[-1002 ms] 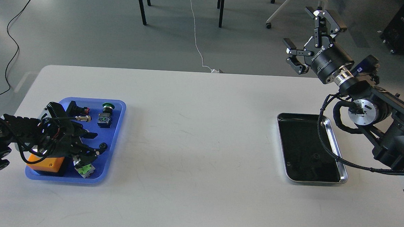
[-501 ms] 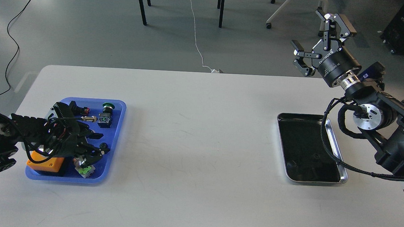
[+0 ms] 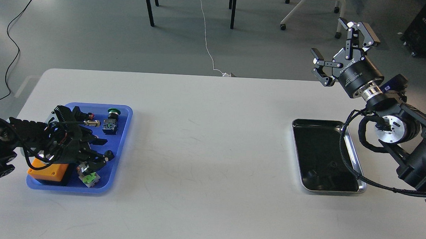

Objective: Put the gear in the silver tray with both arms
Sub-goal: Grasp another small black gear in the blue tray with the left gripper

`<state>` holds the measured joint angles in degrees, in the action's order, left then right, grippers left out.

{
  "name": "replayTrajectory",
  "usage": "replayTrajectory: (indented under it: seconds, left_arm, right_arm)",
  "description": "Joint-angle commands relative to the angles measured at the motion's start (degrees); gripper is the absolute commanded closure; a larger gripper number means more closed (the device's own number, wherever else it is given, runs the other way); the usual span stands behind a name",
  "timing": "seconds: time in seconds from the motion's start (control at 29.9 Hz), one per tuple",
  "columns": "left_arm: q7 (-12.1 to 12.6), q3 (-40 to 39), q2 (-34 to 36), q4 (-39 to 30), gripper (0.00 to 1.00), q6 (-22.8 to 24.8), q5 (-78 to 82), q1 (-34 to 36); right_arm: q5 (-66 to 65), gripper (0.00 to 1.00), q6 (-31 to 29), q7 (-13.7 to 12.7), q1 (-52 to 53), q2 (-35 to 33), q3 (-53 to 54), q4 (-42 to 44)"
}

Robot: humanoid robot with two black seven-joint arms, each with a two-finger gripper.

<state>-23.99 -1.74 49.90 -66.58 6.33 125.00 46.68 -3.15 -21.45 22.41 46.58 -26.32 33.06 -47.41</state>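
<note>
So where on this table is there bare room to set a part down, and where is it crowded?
The wide white tabletop between the blue tray and the silver tray is bare, as is the front strip. The silver tray's dark bottom looks empty. The blue tray is crowded: small parts, an orange block, and the left tool low over it.

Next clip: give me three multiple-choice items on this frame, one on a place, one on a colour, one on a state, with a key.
1. Where on the table is the silver tray?
A. on its right side
B. on its left side
C. in its centre

2. What colour is the plastic tray holding the small parts?
A. red
B. blue
C. white

3. How is the right gripper?
A. shut on a gear
B. resting in the silver tray
C. open, holding nothing

Key: 1 A, the silver tray lies near the right arm. 2 B, its rim and floor are blue. 3 C, its fingers are spread in the air beyond the table's far edge, with nothing between them.
</note>
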Motion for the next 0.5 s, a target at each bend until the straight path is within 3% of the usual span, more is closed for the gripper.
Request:
replayTrajectory:
  seconds: [0.0, 0.47]
  left_arm:
    - [0.0, 0.0, -0.2, 0.7, 0.47, 0.0, 0.0, 0.0]
    - [-0.3, 0.2, -0.6, 1.8, 0.57, 0.0, 0.0, -0.4]
  right_arm:
    - [0.1, 0.02, 0.1, 0.0, 0.0, 0.0, 0.0, -0.1]
    - [0.1, 0.02, 0.3, 0.0, 0.0, 0.0, 0.1, -0.4]
